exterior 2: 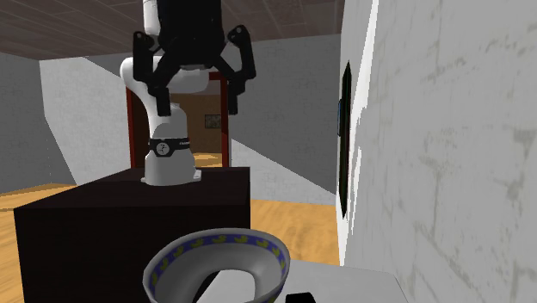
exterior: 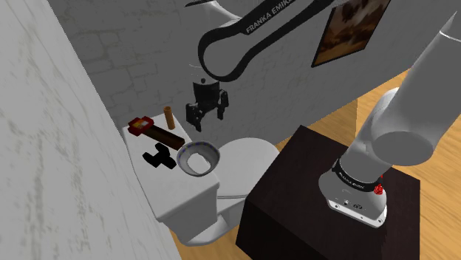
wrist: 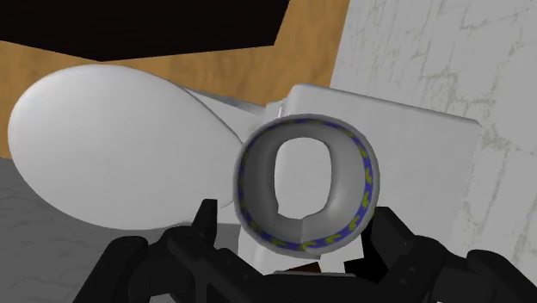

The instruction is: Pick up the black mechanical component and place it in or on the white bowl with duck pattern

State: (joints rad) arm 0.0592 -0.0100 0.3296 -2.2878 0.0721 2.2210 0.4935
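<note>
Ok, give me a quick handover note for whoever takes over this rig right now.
Gripper: jaws open, empty, hovering over the bowl.
Component: black, lying on the toilet tank, beside the bowl on the shoulder view's left.
Bowl: upright on the tank, nothing in it.
Done: nothing yet.
Left: move to the component, grasp it, lift it and set it in the bowl.

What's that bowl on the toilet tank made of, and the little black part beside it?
The bowl looks like glazed ceramic: smooth pale walls with a blue and yellow band painted under the rim, though that is a guess. The black part is an even black with no shine or grain; it could be plastic or coated metal, and I cannot tell which.
</note>
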